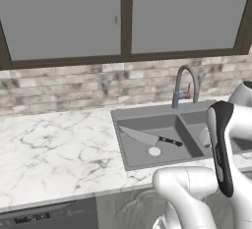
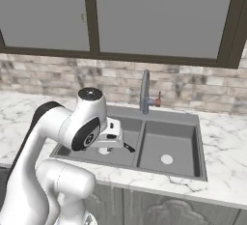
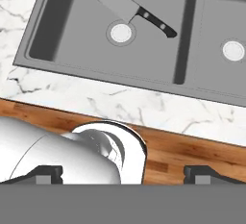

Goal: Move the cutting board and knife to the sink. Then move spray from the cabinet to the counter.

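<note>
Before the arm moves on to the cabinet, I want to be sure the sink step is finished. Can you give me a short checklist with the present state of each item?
1. knife in the sink, left basin: ok.
2. Knife lying flat, blade beside the drain: ok.
3. gripper open and holding nothing: ok.
4. Gripper clear of the sink, back over the counter edge: ok.
5. Cutting board in the sink: no, none there.
6. Spray on the counter: not ok, not yet done.
</note>
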Robot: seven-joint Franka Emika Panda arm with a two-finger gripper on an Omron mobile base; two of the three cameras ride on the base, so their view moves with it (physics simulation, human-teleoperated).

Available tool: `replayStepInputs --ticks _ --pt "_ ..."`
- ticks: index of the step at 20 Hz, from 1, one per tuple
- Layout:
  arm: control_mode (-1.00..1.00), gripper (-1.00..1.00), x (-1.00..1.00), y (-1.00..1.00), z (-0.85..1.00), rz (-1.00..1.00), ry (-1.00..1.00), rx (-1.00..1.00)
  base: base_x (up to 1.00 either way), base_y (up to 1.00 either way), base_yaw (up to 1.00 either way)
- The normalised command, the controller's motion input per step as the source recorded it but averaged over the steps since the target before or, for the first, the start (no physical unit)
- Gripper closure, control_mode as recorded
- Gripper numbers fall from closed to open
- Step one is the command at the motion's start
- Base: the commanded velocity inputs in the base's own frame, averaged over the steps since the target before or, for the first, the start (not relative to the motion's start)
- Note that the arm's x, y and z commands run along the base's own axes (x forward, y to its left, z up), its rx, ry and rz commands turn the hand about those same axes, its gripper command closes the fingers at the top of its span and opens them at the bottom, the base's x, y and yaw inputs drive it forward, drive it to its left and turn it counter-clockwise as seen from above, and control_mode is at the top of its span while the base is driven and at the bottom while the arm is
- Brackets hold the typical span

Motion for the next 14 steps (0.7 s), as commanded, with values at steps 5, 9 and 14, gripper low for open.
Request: replayStepInputs --ticks 5,9,14 --pt "1.0 -1.0 -0.04 0.0 0.0 0.0 0.0 0.0 -0.45 -0.22 -0.17" --pt "1.0 -1.0 0.0 0.0 0.0 0.0 0.0 0.0 -0.54 -0.37 -0.53" --pt "1.0 -1.0 0.0 0.0 0.0 0.0 0.0 0.0 -0.37 -0.23 -0.71"
